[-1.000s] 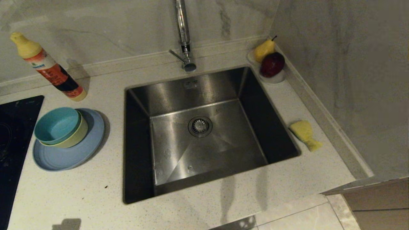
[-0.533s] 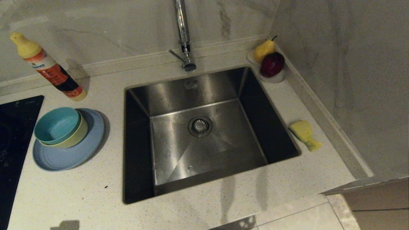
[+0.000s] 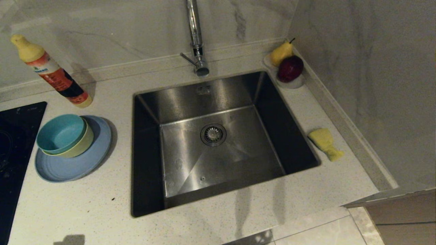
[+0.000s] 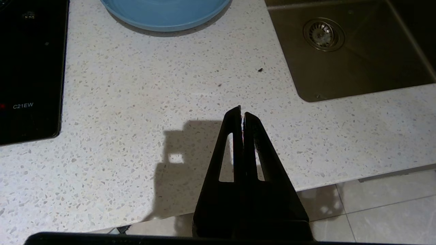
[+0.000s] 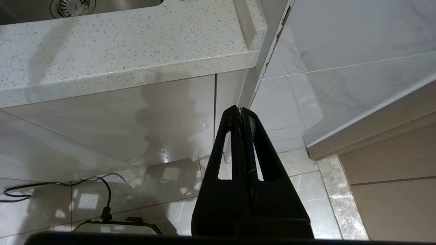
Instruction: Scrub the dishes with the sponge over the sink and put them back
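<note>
Left of the sink (image 3: 238, 160), a teal bowl (image 3: 60, 133) sits nested in a pale-yellow bowl (image 3: 81, 144), both on a light-blue plate (image 3: 92, 153). The yellow sponge (image 3: 325, 143) lies on the counter right of the sink. Neither arm shows in the head view. My left gripper (image 4: 242, 111) is shut and empty, above the counter's front edge, with the plate's rim (image 4: 163, 17) ahead of it. My right gripper (image 5: 241, 109) is shut and empty, in front of the cabinet, higher than the counter edge (image 5: 136, 73).
A tall chrome tap (image 3: 195, 37) rises behind the sink. A detergent bottle (image 3: 51, 71) stands at the back left. A black hob (image 3: 13, 149) lies at the far left. A pear (image 3: 281, 52) and a red fruit (image 3: 290, 68) rest on a white dish in the back right corner by the wall.
</note>
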